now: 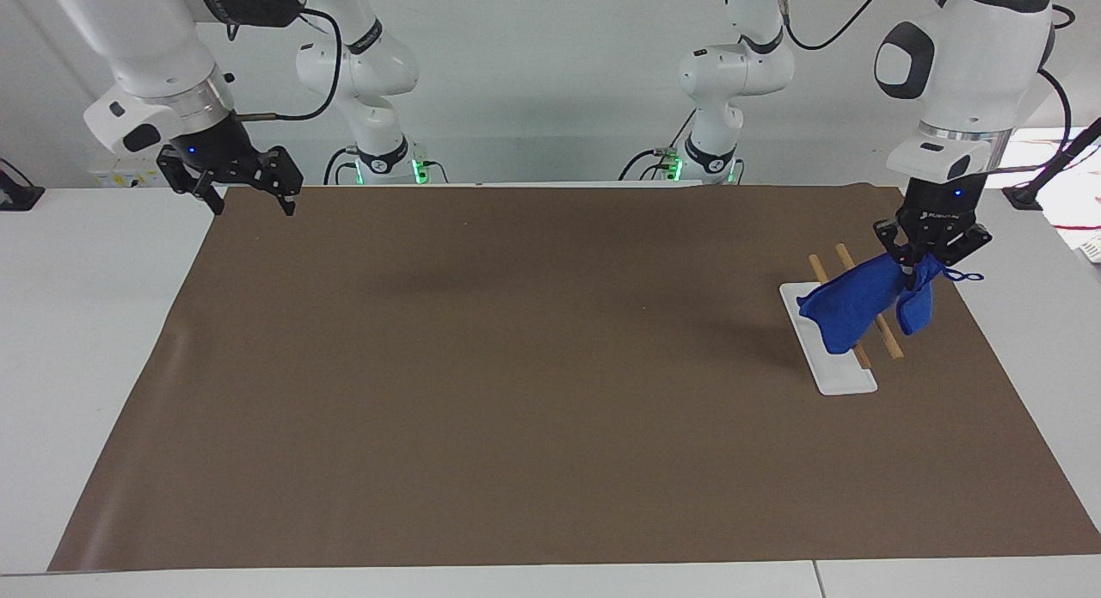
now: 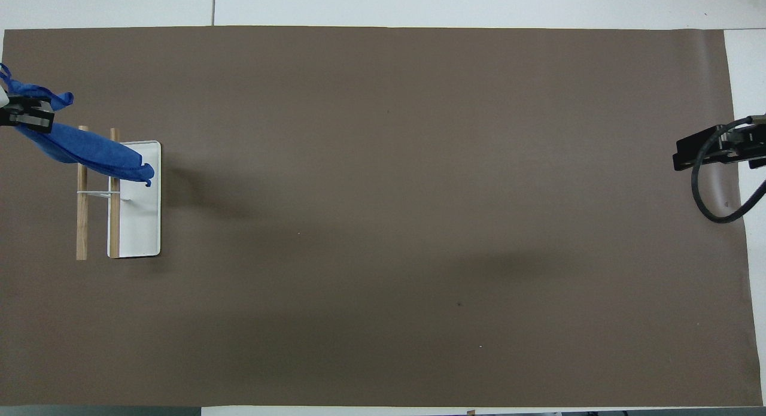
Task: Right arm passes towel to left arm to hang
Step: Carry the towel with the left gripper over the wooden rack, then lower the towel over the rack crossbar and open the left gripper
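From the facing camera, the left gripper [image 1: 913,268] is pointing down at a slant, pinching the blue towel [image 1: 851,305] closed above the wooden rack [image 1: 851,318] at the left arm's end of the table. The right gripper [image 1: 249,200] is hanging wide open, holding nothing, over the brown mat [image 1: 516,366]'s edge. From overhead, the towel [image 2: 90,155] is hanging above both rack [image 2: 99,194] rails.

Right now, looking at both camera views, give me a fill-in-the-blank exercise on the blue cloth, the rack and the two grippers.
1. The fuzzy royal-blue towel is held by the ____ gripper.
2. The towel hangs above the two ____ rails of the white-based rack.
3. The right gripper, holding nothing, has its fingers ____.
4. The rack stands on a ____ table mat.

Missing words: left; wooden; open; brown
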`<state>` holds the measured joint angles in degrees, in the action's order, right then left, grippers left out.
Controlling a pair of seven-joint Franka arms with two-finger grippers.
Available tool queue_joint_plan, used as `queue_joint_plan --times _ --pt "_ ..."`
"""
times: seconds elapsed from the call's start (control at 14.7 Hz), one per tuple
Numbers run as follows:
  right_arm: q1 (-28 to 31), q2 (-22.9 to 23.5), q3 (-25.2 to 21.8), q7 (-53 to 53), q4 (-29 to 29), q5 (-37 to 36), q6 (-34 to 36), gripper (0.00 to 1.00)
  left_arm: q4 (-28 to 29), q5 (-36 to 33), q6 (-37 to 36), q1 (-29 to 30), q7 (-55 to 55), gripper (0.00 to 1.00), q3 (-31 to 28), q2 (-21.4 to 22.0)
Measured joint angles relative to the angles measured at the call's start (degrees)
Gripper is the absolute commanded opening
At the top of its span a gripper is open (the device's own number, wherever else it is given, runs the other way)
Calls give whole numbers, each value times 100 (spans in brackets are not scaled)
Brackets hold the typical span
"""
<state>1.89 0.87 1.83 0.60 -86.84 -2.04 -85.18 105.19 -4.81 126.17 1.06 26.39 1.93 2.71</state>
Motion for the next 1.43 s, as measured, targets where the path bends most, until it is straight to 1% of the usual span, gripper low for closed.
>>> queue_joint_plan --times 0.14,0.48,0.61,0.82,0.96,1.16,1.43 --pt "0 0 0 0 -2 1 -79 100 1 0 26 -28 385 0 14 -74" --pt "0 0 2 0 -3 2 -101 100 0 -123 29 -346 684 0 37 -147" --pt "1 0 2 0 -4 3 -101 100 -2 -177 68 -456 1195 0 49 -161" --pt "2 0 1 0 0 2 -83 100 -27 -178 114 -433 2045 0 27 -209" --pt "24 -1 0 0 18 2 46 100 -27 -178 114 -409 2667 0 -1 -231" --pt "36 -1 -2 81 21 2 112 100 -4 -178 103 -227 3575 0 -15 -256" --pt "30 -1 1 314 -3 2 118 100 209 -178 99 -27 4308 0 -25 -249"
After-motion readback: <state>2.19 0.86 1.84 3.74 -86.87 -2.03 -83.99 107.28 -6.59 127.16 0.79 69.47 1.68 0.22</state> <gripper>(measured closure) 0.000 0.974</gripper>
